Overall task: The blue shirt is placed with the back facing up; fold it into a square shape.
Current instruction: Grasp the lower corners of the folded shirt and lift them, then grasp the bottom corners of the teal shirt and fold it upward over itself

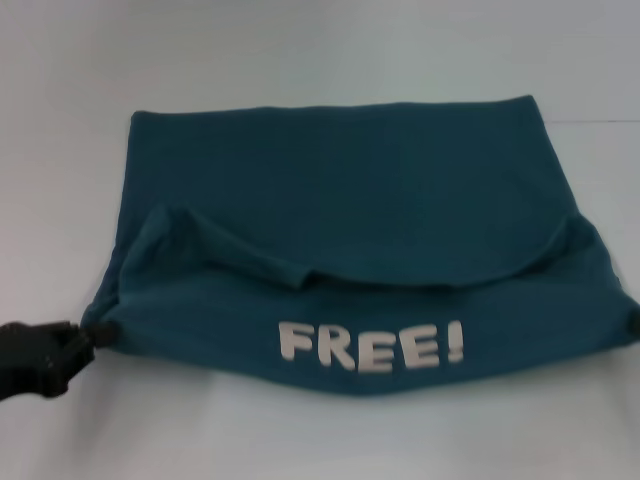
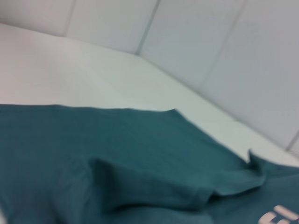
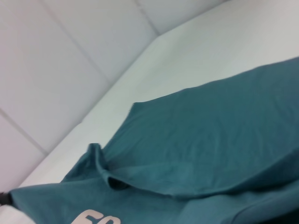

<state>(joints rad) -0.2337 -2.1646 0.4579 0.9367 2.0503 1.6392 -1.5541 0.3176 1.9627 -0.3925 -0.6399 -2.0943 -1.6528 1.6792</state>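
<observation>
One bench (image 1: pixel 320 60), white, carrying the blue shirt (image 1: pixel 340 190) spread across its middle. Near hem doubled up and over, so the "FREE!" lettering (image 1: pixel 370 346) shows at 6 o'clock; flap sags loosely between the corners. Left end effector (image 1: pixel 88 338) at 8 o'clock, closed tight on the shirt's left folded corner. Right end effector (image 1: pixel 633 326) at 4 o'clock, only a dark sliver at the right corner; grip cannot be told. Judged step: first lengthwise fold under way. Next move calls for carrying both corners evenly toward 12 o'clock, laying the flap flat.
</observation>
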